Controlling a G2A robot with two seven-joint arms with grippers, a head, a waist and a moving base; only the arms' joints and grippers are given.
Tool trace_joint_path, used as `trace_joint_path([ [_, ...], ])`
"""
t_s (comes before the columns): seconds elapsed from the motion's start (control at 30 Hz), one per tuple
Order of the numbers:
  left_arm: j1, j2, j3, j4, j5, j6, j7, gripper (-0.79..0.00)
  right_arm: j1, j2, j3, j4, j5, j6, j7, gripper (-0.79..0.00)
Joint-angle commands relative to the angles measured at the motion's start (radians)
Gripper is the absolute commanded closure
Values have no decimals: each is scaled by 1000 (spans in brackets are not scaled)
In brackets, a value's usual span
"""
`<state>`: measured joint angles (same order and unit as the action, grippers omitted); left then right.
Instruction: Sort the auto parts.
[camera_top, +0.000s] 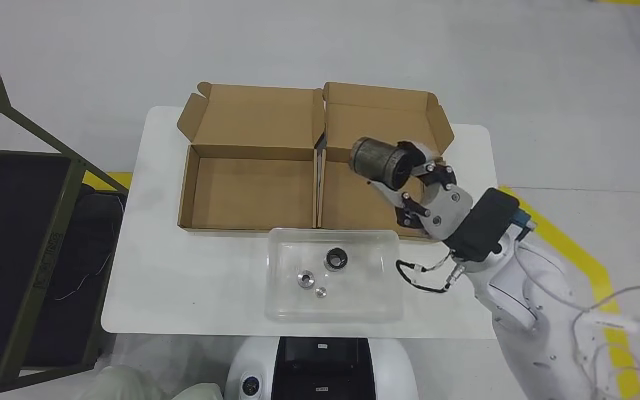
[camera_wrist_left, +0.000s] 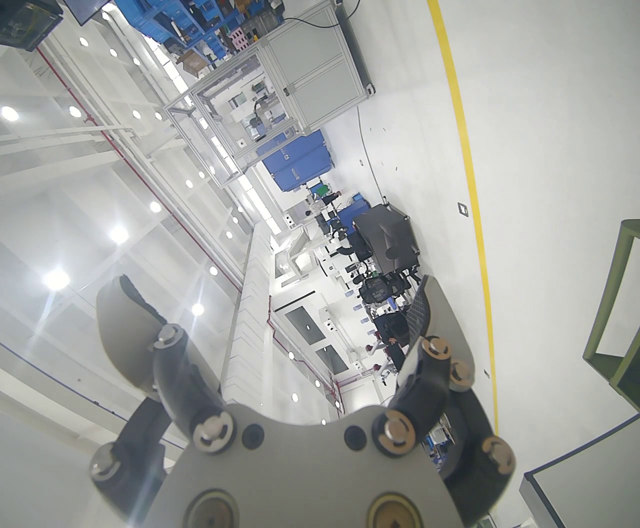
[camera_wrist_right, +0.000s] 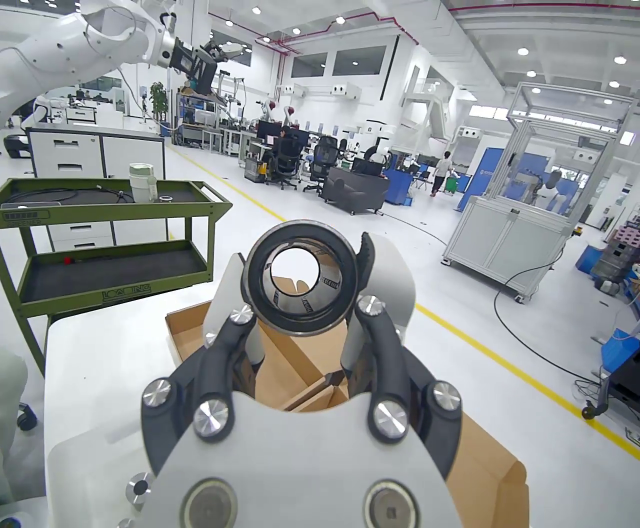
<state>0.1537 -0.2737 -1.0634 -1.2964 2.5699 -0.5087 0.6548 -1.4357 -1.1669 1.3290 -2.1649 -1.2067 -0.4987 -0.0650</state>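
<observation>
Right gripper (camera_wrist_right: 305, 275) is clamped across a metal sleeve (camera_top: 372, 158), its fingers (camera_wrist_right: 390, 280) pressing on opposite sides of the barrel. It holds the sleeve on its side above the right-hand cardboard box (camera_top: 350, 205), toward the back wall. Left gripper (camera_wrist_left: 270, 300) is spread wide with nothing in it, pointed off into the room.

The step in hand looks like the drop-off, with one part in the air over its box. The next move, I judge, calls for lowering the sleeve close to the box floor before letting go (a round barrel released on its side is apt to roll). After that comes a reach to the clear tray (camera_top: 375, 290), where a dark ring (camera_top: 336, 258) and two small silvery pieces (camera_top: 303, 281) lie apart from one another. The left-hand cardboard box (camera_top: 250, 190) sits against the right one on the desk (camera_top: 150, 260).

The sleeve is a hollow, thick-walled cylinder, dull grey outside, with a black rim at the open end and a bright, slotted bore. Both boxes are matt brown corrugated card with their flaps open. The tray is see-through plastic with rounded corners.
</observation>
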Motion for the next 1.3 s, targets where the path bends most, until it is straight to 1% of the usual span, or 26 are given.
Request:
trace_joint_path([
  [0.0, 0, 0, 0, 0, 0, 0, 0, -785, -1, 0, 0, 1, -2, 4, -2, 0],
  [0.2, 0, 0, 0, 0, 0, 0, 0, -785, -11, 0, 7, 22, -5, 13, -19, 0],
  [0.4, 0, 0, 0, 0, 0, 0, 0, -785, -14, 0, -2, 53, -16, 28, -9, 0],
  [0.67, 0, 0, 0, 0, 0, 0, 0, -785, -12, -4, -41, 110, -58, 78, 52, 0],
  [0.9, 0, 0, 0, 0, 0, 0, 0, -785, 34, -12, -100, 215, -88, 122, 158, 0],
  [1.27, 0, 0, 0, 0, 0, 0, 0, -785, 166, -33, -202, 382, -93, 166, 339, 0],
])
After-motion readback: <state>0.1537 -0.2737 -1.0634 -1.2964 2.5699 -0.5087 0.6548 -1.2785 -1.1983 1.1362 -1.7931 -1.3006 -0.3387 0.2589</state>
